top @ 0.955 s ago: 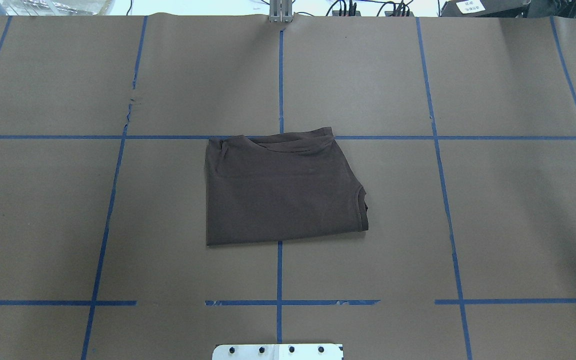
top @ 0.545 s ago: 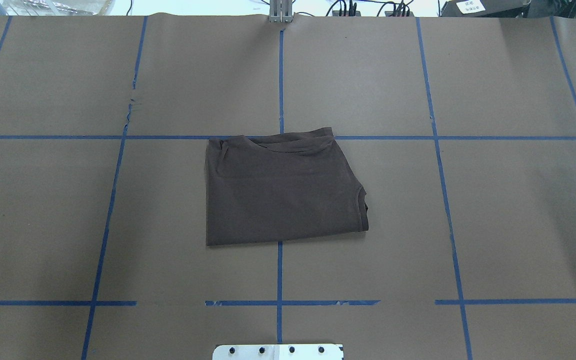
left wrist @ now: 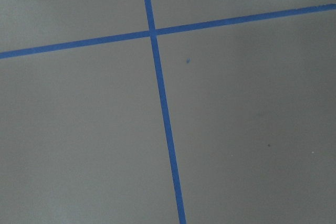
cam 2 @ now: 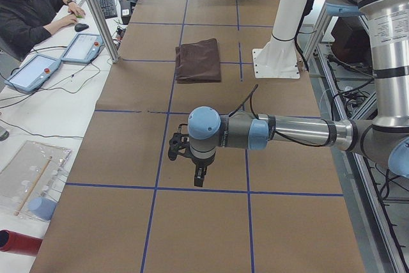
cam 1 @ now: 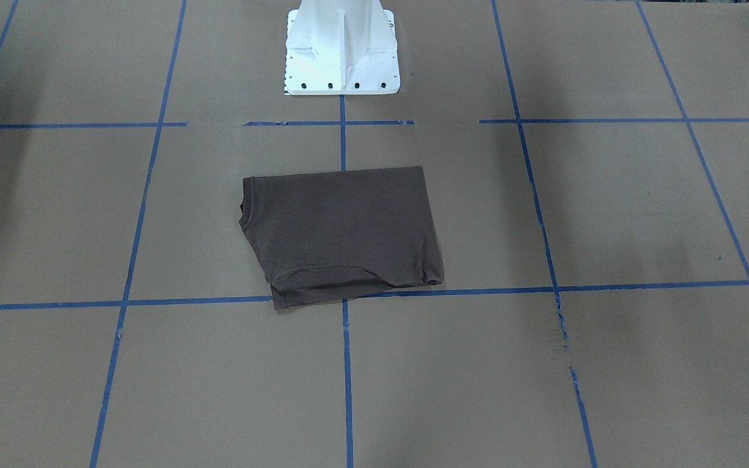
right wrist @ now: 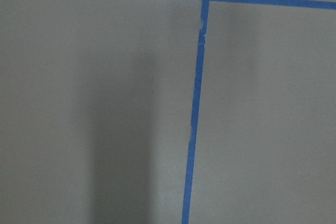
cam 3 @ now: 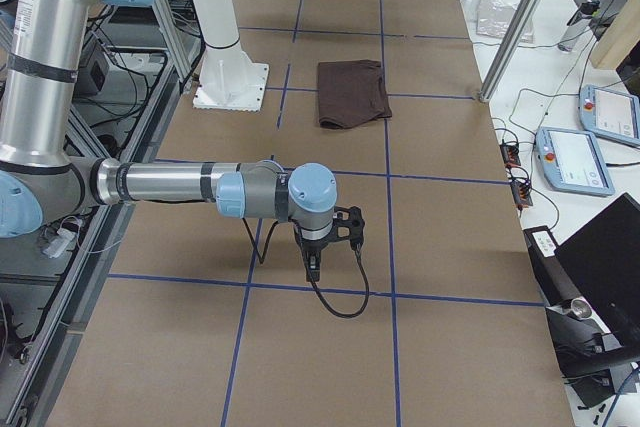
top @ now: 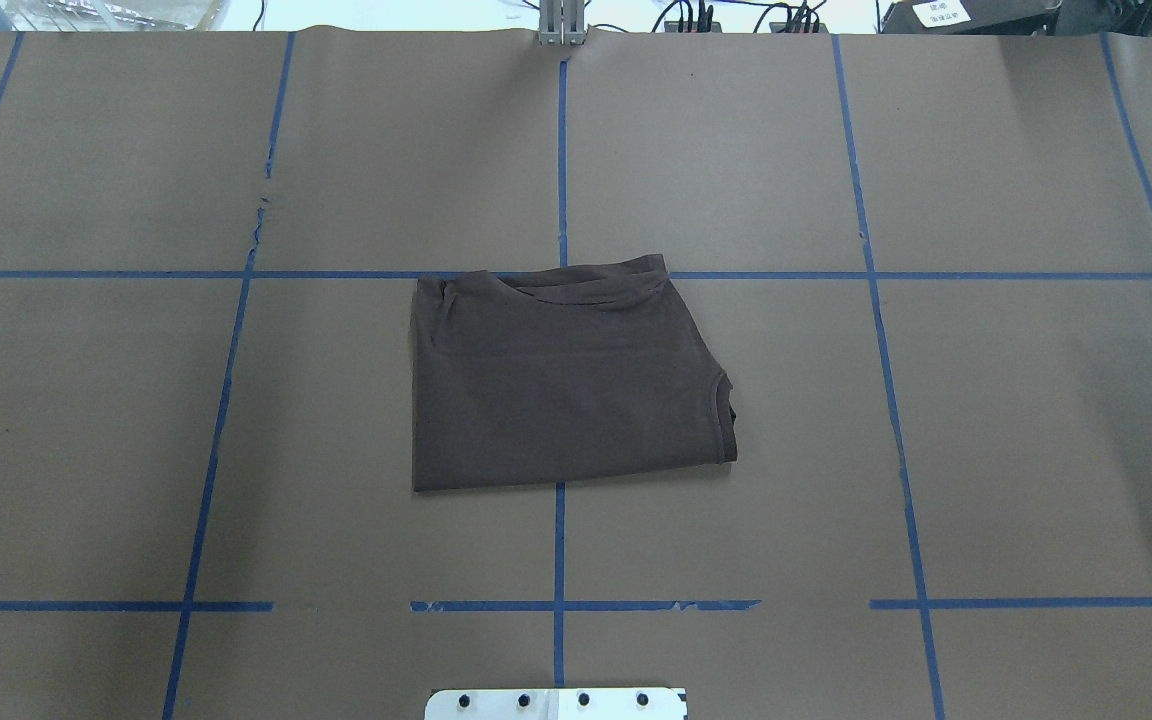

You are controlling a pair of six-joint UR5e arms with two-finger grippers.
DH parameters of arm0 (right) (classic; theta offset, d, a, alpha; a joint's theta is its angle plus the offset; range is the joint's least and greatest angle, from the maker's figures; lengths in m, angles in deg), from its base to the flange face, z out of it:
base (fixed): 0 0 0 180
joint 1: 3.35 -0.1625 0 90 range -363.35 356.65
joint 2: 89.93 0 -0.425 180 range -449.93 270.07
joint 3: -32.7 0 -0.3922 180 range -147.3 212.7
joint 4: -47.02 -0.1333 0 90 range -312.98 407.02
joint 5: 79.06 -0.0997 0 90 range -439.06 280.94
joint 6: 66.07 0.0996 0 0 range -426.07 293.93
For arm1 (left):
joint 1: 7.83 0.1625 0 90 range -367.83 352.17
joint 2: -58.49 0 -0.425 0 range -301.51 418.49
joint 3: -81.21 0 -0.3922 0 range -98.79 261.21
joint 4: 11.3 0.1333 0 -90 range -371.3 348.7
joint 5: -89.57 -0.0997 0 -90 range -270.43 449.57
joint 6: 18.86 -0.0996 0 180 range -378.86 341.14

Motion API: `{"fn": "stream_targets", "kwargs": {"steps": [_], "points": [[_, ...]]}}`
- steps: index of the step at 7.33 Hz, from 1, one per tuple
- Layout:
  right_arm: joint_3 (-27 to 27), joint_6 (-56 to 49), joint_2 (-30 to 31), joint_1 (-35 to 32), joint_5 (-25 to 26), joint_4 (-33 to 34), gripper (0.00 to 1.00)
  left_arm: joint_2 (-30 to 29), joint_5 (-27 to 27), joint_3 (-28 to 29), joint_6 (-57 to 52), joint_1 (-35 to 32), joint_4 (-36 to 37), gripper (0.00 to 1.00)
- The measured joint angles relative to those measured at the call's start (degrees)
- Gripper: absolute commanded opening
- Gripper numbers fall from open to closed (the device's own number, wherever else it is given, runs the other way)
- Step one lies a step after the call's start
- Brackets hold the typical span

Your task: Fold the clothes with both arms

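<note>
Only the arms moved, T-shirt [top: 561, 380] folded flat on table [top: 1036, 400]

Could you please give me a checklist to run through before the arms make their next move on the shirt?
1. T-shirt folded into a compact rectangle at the centre of the table: ok.
2. Fold edges aligned: not ok, layers look staggered along the shirt's far edge.
3. Left gripper away from the cloth, over bare table: ok.
4. Right gripper away from the cloth, over bare table: ok.
5. Grippers open or shut: cannot tell, they show in the side views only.
6. Person seated beside the table, hands off it: ok.
</note>
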Motion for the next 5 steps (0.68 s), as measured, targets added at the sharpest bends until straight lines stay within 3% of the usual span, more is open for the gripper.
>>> {"fn": "stream_targets", "kwargs": {"steps": [2, 5], "points": [[-0.03, 0.02, 0.02, -0.02, -0.12, -0.01, 1.00, -0.01, -0.84, 0.22, -0.04, -0.09, 0.01, 1.00], [0.07, 0.08, -0.07, -0.03, -0.27, -0.01, 1.00, -0.45, -9.61, -0.06, -0.04, -0.04, -0.40, 1.00]]}}
